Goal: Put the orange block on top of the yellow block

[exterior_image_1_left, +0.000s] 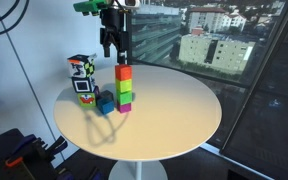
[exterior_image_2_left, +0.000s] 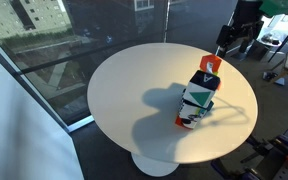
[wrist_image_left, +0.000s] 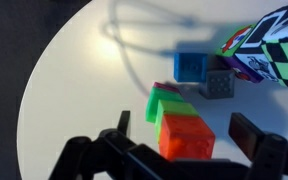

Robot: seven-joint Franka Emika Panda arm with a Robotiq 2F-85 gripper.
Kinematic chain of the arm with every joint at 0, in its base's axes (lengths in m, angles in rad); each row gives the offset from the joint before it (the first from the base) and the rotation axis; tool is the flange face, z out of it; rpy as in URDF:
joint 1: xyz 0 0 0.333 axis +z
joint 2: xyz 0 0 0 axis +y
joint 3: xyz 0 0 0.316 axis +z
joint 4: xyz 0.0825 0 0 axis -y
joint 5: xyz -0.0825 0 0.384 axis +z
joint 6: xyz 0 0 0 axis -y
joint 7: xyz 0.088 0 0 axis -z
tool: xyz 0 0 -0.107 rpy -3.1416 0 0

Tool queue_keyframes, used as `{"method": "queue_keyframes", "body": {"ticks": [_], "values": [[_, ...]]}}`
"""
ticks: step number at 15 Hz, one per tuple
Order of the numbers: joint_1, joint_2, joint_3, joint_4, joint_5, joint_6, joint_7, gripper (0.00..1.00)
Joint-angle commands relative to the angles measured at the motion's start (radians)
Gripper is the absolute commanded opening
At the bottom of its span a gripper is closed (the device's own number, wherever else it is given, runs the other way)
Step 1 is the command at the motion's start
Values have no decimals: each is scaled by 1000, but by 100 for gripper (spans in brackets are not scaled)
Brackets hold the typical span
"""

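Note:
The orange block [exterior_image_1_left: 123, 72] sits on top of a stack of cubes on the round white table [exterior_image_1_left: 174, 115]. Directly under it is the yellow block [exterior_image_1_left: 124, 86], then a green cube and a magenta cube at the bottom. In the wrist view the orange block [wrist_image_left: 186, 138] shows from above, with green layers just beyond it. My gripper [exterior_image_1_left: 112, 50] hangs a little above the stack. In the wrist view the gripper [wrist_image_left: 184, 125] is open, its fingers apart on either side of the orange block and not touching it.
A blue cube [exterior_image_1_left: 105, 103] and a pile of patterned cubes [exterior_image_1_left: 82, 78] stand beside the stack. The wrist view also shows the blue cube [wrist_image_left: 191, 66] and a grey cube [wrist_image_left: 218, 84]. In an exterior view the patterned cubes hide the stack. The table edge is near.

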Motion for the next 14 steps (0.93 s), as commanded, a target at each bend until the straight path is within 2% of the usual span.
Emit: {"method": "queue_keyframes", "body": {"ticks": [1,9,14], "values": [[-23,-98,-12,-74,-17,-36,-60,100],[-78,-282,-55,-255,-62,-10,-144,100],[-93,-369,-65,-296,-47,-11,-150,100]]}}
